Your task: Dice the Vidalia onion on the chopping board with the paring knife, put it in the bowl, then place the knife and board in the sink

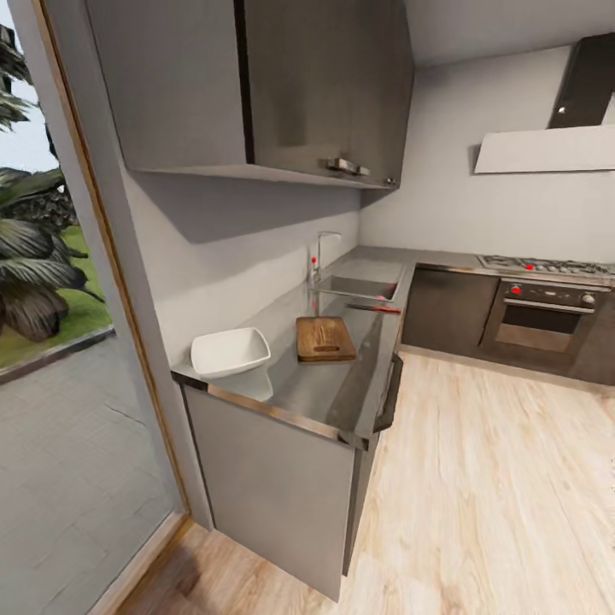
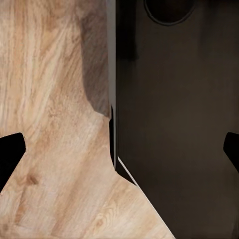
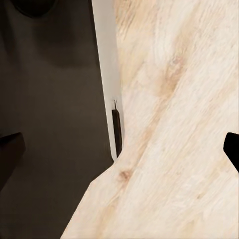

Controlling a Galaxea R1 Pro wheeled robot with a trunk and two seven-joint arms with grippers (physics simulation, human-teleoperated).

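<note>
One bowl (image 1: 229, 351), chopping board (image 1: 325, 338), countertop (image 1: 316, 389)

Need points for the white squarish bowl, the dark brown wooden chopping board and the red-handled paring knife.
white squarish bowl (image 1: 229, 350), head view, on its inner hollow.
dark brown wooden chopping board (image 1: 324, 336), head view, on the middle of its top face.
red-handled paring knife (image 1: 382, 309), head view, on the red handle.

Grey countertop (image 1: 337, 389), glossy, metallic front edge, runs along wall into corner. White bowl (image 1: 230, 351) at near end by wall. Chopping board (image 1: 325, 338) flat just beyond bowl, apart from it. Paring knife (image 1: 373, 307), red handle, lies past board beside sink (image 1: 359, 288) set in top
</note>
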